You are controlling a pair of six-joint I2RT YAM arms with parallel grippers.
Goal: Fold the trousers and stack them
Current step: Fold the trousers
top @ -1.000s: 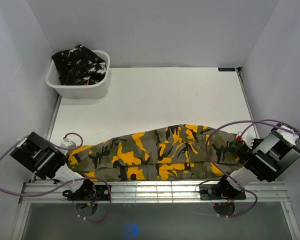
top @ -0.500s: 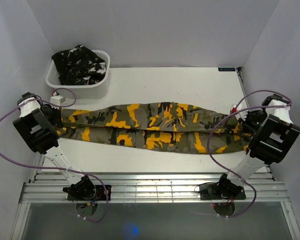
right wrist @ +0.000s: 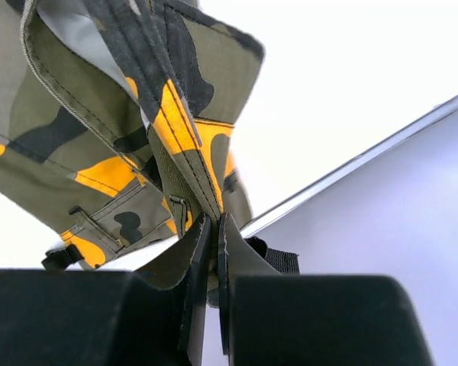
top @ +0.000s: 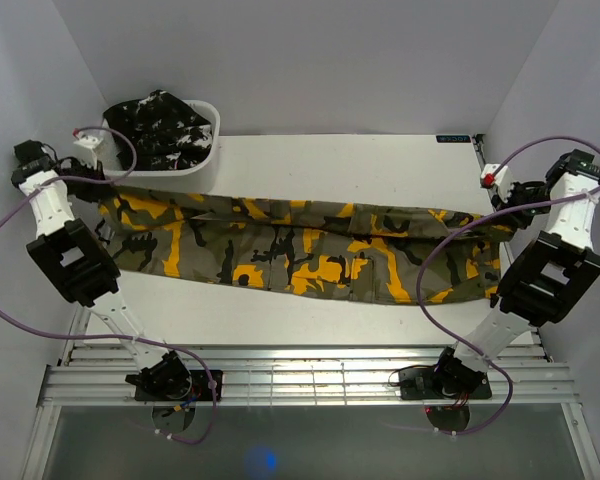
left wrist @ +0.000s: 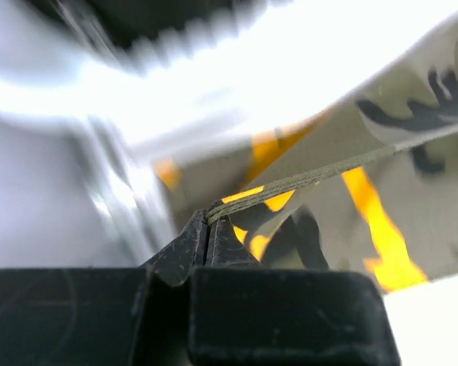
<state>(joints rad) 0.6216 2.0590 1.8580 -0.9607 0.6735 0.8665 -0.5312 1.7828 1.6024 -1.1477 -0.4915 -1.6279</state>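
Just in front of the white tub [top: 205,150], the olive-grey trousers [top: 300,250] hang stretched into one long band over the desk [top: 360,170], running from the tub's near corner across to the side of the desk farthest from it. Each arm holds one end. The left end effector [left wrist: 208,221], close beside the tub, has its fingers pressed together on a thin doubled edge of the cloth. The right end effector [right wrist: 211,223], well away from the tub, is clamped on several layers of seam at what looks like the waist end, since a pocket and a loop show just beside the grip.

The top edge is pulled nearly straight between the two grips, while the lower part sags toward the desk. I cannot tell from where I stand whether it touches. My guess is that the pair is held high and taut so its own weight pulls the creases out and the legs line up, ready to be laid down flat for a clean fold.

The black trousers [top: 160,125] sit bunched inside the tub, seemingly parked there until this pair is done, so nothing is stacked yet.
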